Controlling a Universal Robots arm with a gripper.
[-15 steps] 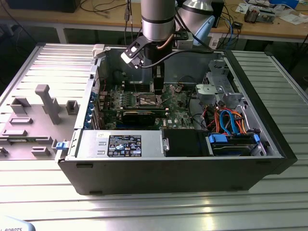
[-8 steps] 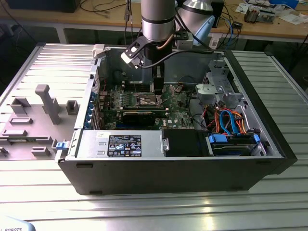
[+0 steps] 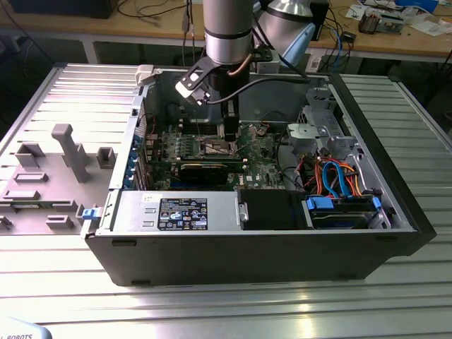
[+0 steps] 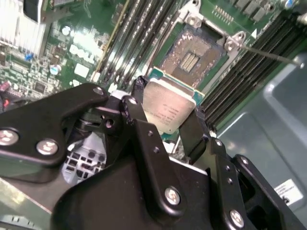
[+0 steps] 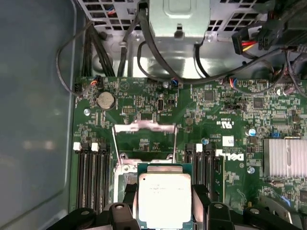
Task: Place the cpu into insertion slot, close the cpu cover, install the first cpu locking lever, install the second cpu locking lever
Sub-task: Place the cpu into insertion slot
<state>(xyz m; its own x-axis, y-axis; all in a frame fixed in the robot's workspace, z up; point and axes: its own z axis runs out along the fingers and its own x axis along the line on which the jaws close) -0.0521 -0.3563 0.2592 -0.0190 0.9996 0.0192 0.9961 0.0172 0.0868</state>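
My gripper [image 4: 168, 115] is shut on the cpu [image 4: 169, 106], a flat square chip with a silvery top, one black finger [image 4: 136, 103] on each side. In the first wrist view the cpu [image 5: 164, 199] hangs level over the green board. The insertion slot [image 4: 191, 56] lies open just beyond the chip, its dark pin field bare. The cpu cover [image 5: 144, 127] stands swung up at the slot's far side. A thin wire lever [image 4: 268, 53] sticks out past the slot. In the exterior view the gripper [image 3: 229, 134] reaches down into the case beside the insertion slot [image 3: 214, 147].
Black memory slots [image 5: 91, 172] flank the socket on both sides. A finned heatsink [image 5: 285, 158] sits nearby. The open computer case [image 3: 247, 247] holds a black graphics card [image 3: 205, 169], a drive cage [image 3: 321, 131] and coloured cables [image 3: 339, 180]. Grey fixtures [image 3: 67, 152] stand outside.
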